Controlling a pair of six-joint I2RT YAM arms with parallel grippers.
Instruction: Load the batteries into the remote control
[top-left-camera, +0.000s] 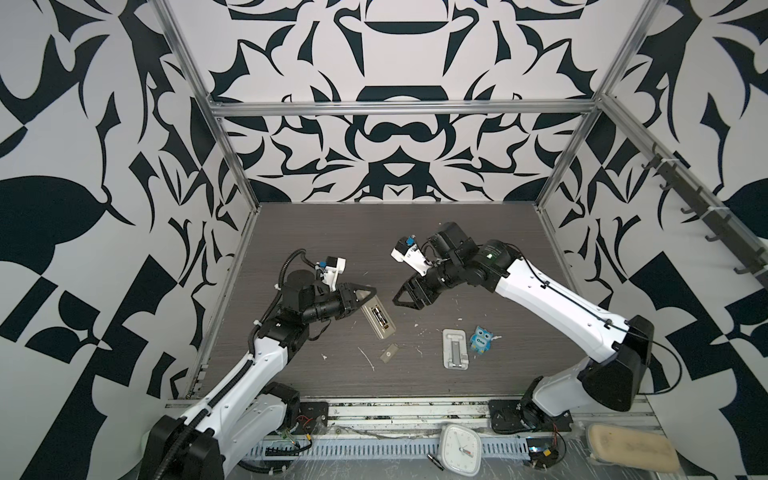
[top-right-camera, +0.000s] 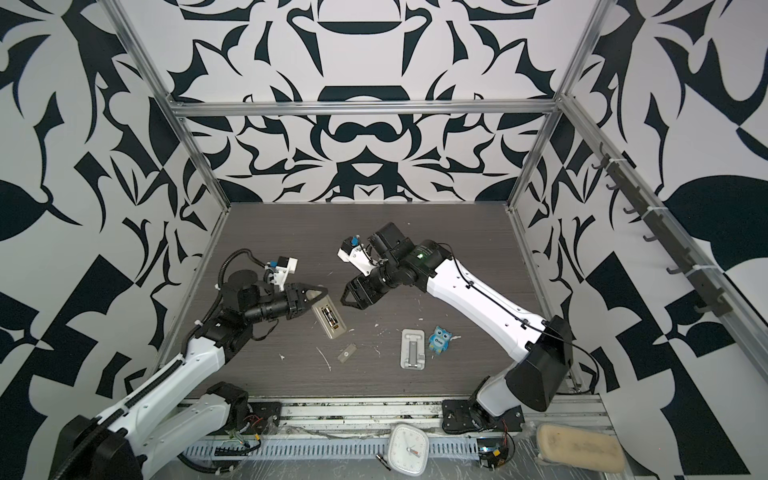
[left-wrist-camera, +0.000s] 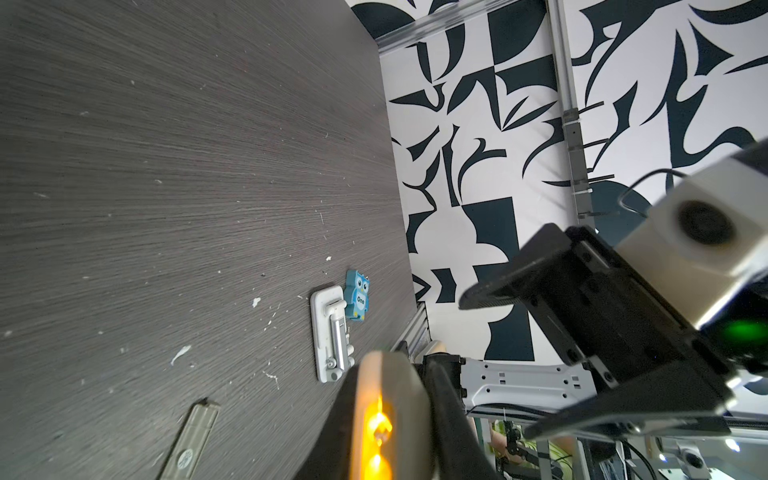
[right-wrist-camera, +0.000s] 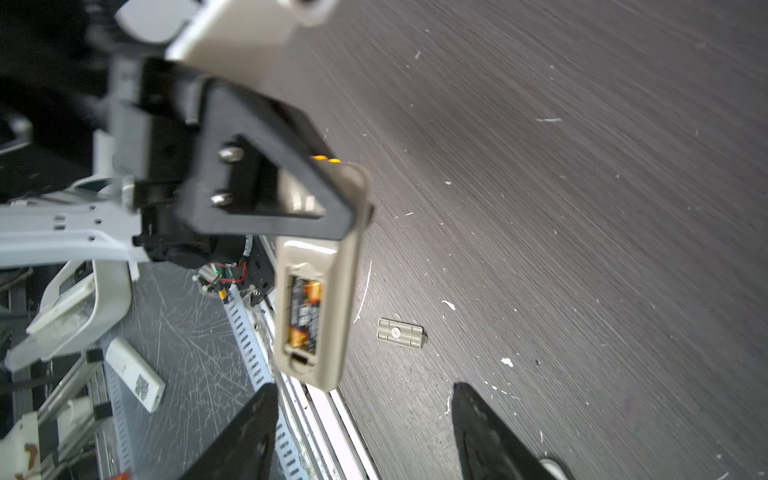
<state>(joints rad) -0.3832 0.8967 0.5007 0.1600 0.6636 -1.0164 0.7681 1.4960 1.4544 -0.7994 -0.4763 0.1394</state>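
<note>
Nearest, on the metal rail at the front edge: square white plastic clock (top-left-camera: 460, 449), well in front of and to the right of the slim white plastic remote control (top-left-camera: 378, 321) with its beige-grey back; a beige oblong foam pad (top-left-camera: 631, 446) sits further right of the remote still. Next, on the dark wood-grain table (top-left-camera: 332, 232): small flat grey-beige rectangular cover (top-left-camera: 389, 353) just in front of the remote, apart from it. Flat silvery-white slotted stand (top-left-camera: 456, 348) lies in front of and right of the remote, and a small blue owl figure (top-left-camera: 482, 340) is further right of the remote, just beside that stand. Remote itself is raised off the table, back side showing, bay uncovered. Two thin dark cylindrical batteries (right-wrist-camera: 305, 311) with gold markings lie side by side inside the bay. Left gripper (top-left-camera: 368, 296) has its black fingers clamped on the remote's far end. Right gripper (top-left-camera: 398, 294) is just right of the remote, not touching it, with its fingers (right-wrist-camera: 486, 432) spread wide and nothing between them. Far behind the remote: black-and-white patterned back wall (top-left-camera: 399, 158).
</note>
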